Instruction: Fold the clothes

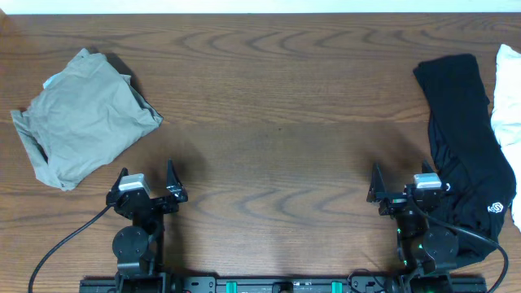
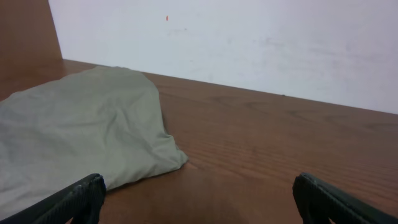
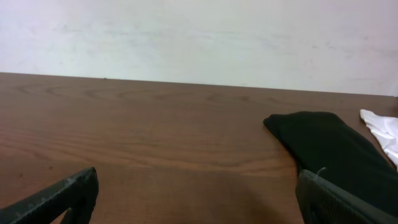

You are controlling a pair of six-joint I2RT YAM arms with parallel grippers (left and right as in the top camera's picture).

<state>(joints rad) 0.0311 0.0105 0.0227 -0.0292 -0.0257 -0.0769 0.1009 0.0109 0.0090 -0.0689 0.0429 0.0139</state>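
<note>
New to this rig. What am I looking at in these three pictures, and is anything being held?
These are two robot arms mounted at the near edge of a wooden table, each ending in a two-finger end effector. The wide picture comes from a fixed camera above the table. The other two come from cameras on the wrists, so the dark tips in their bottom corners are each arm's own fingers.

Three things lie on the table. A crumpled grey-green garment is ahead of the left end effector. A long black garment is beside the right end effector. A white cloth sits at the right edge, partly cut off by the frame.

Both end effectors are open and hold nothing. None of the clothes looks folded yet.
</note>
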